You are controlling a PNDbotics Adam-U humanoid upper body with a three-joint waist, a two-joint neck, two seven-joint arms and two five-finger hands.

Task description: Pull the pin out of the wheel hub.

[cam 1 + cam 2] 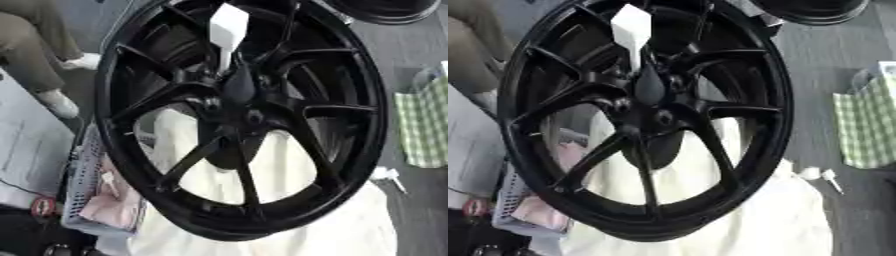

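At the centre of both views stands a black wheel [241, 120], tilted and filling most of the frame, its spokes running out from the hub [249, 116] to a broad rim. From the hub area rises a white pin [228, 34]: a wide, flat white head at the top that narrows to a thin stem, which runs down toward a dark, rounded shape just above the hub centre. Whether the stem sits in a hole there cannot be told. Small round holes show around the hub, one just below the dark shape. Behind the wheel, through the lower spokes, lies a cream cloth [350, 225]. To the left, partly behind the rim, stands a pale basket [83, 180] with pinkish things in it. On the right edge is a green checked bag [868, 125], and small white bits [820, 176] lie on the grey floor below it. Another dark wheel [815, 10] shows at the top right. Neither of the robot's hands shows in either view, so the state of their fingers cannot be told.
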